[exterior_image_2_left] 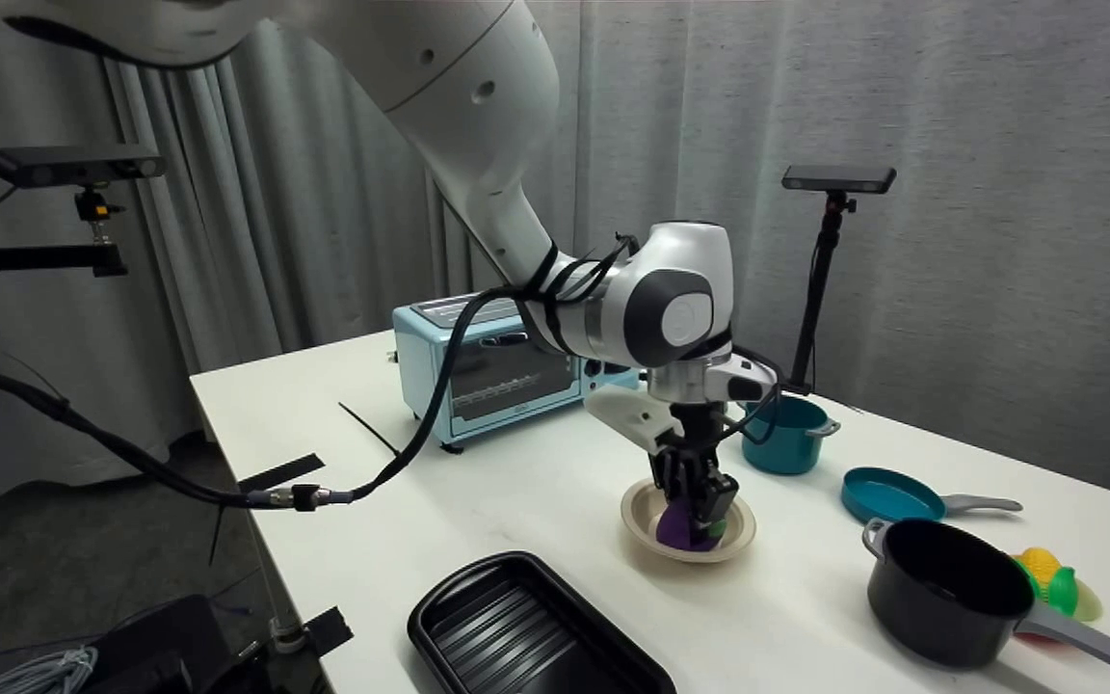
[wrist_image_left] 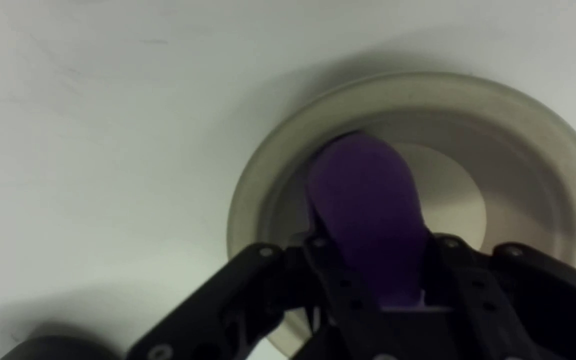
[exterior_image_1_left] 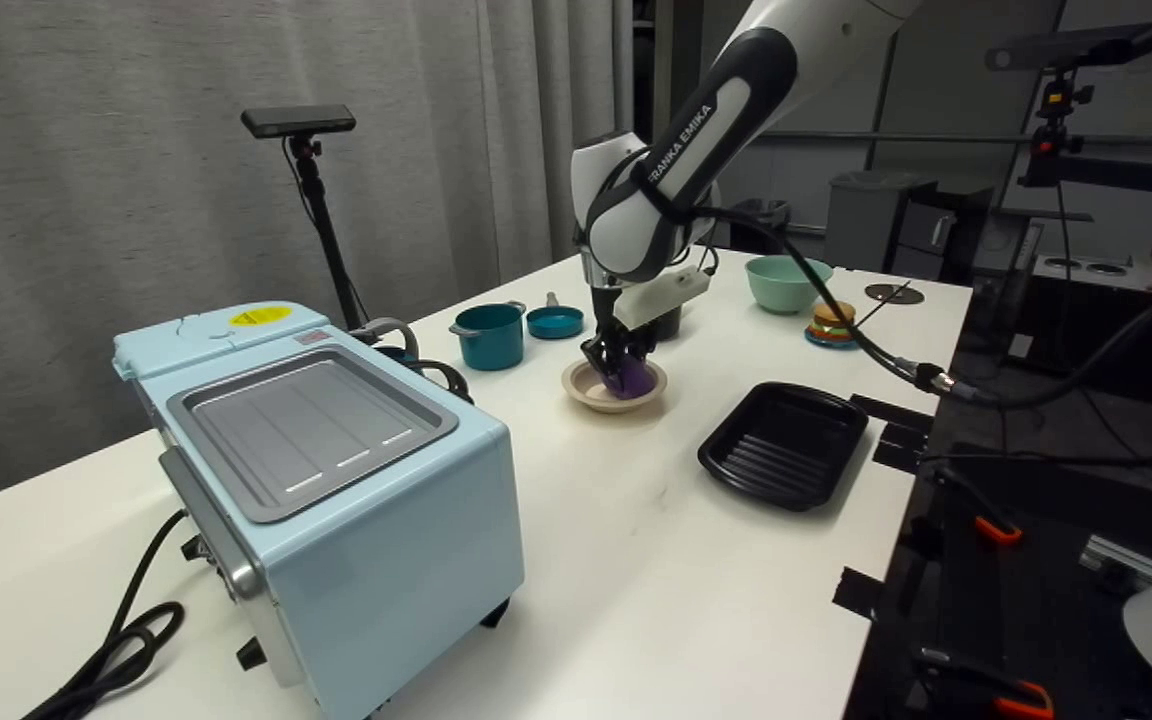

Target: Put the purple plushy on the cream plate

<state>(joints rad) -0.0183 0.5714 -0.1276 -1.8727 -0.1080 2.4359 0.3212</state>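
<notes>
The purple plushy [exterior_image_1_left: 639,379] is inside the rim of the cream plate [exterior_image_1_left: 598,402]. It also shows in an exterior view [exterior_image_2_left: 675,528], with a small green patch beside it. My gripper [exterior_image_2_left: 696,509] points down over the plate [exterior_image_2_left: 636,528]. In the wrist view the fingers [wrist_image_left: 383,242] press on both sides of the purple plushy [wrist_image_left: 365,185], which lies toward the left part of the plate [wrist_image_left: 263,170]. The plushy's upper part is hidden by the fingers in both exterior views. I cannot tell whether its underside touches the plate's bottom.
A teal pot [exterior_image_1_left: 492,340] and teal pan [exterior_image_1_left: 555,322] stand behind the plate. A black tray [exterior_image_1_left: 784,445], a light blue toaster oven [exterior_image_1_left: 406,570], a mint bowl [exterior_image_1_left: 784,285] and a toy burger [exterior_image_1_left: 831,325] are around. A black pot [exterior_image_2_left: 945,617] stands near toy vegetables [exterior_image_2_left: 1061,588].
</notes>
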